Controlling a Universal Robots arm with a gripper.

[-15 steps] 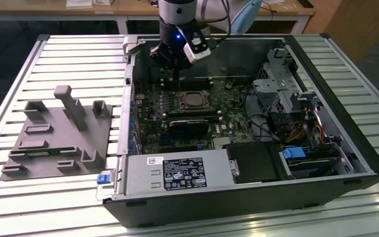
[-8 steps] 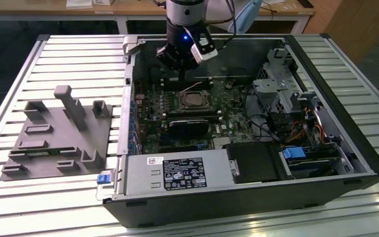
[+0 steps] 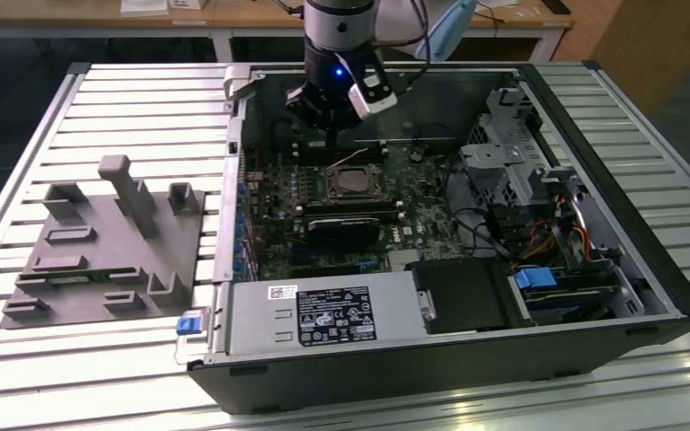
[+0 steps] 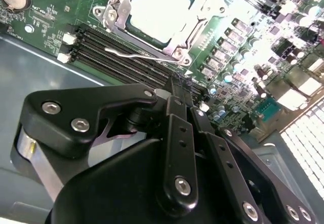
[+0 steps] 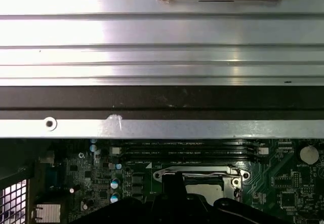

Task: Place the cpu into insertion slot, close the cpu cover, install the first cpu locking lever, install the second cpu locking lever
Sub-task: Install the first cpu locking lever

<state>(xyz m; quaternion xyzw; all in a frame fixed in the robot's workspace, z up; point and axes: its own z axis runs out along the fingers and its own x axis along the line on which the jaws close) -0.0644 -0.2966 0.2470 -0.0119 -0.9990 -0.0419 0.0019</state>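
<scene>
The cpu (image 4: 159, 6) lies in the insertion slot (image 3: 354, 182) on the green motherboard, its dull silver top showing. The cpu cover (image 4: 178, 45), a silvery frame, lies flat around it. A thin wire locking lever (image 4: 129, 53) slants up from the slot's corner out over the memory slots; it is not latched. The same lever (image 5: 197, 172) shows in the first wrist view. My gripper (image 4: 178, 84) hangs just above the memory slots beside the slot, its black fingers drawn together with nothing between them. In the exterior view my gripper (image 3: 324, 126) is behind the slot.
The open computer case (image 3: 632, 269) lies on a slatted metal table. Black memory slots (image 4: 116, 57) run beside the socket. A grey fixture block (image 3: 105, 242) sits at the exterior view's left. The power supply (image 3: 321, 314) is in front, with the drive cage and cables (image 3: 525, 180) at the right.
</scene>
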